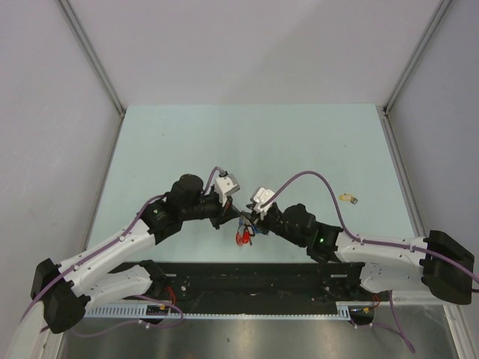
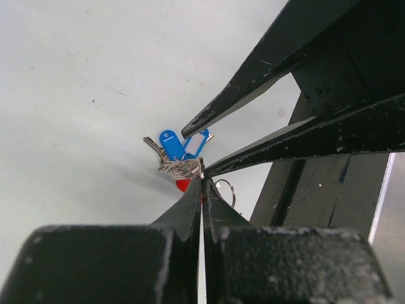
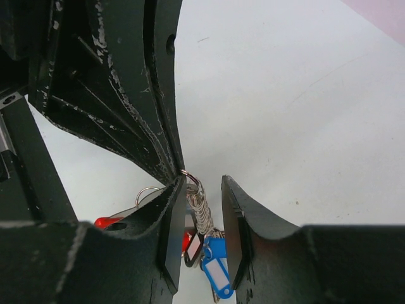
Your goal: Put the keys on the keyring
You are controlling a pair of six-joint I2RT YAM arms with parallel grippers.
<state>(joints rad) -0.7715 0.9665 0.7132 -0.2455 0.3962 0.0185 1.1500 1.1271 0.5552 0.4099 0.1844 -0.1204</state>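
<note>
Red-ended thin metal keyring (image 2: 183, 168) mostly hidden — left pincer (image 2: 202, 178) clamped on it; right pincer (image 3: 202, 182) apart, straddling small blue-headed keys (image 3: 215, 275).

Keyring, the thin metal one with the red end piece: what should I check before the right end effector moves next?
1. Left end effector shut on thin metal keyring: ok.
2. Right end effector jaws apart around the keyring: ok.
3. Blue plastic-headed key gripped by Right end effector: not ok, gap shows.
4. Blue plastic-headed key threaded on the keyring: ok.
5. Yellow-headed key on the keyring: not ok, lies apart beyond the right arm.
</note>
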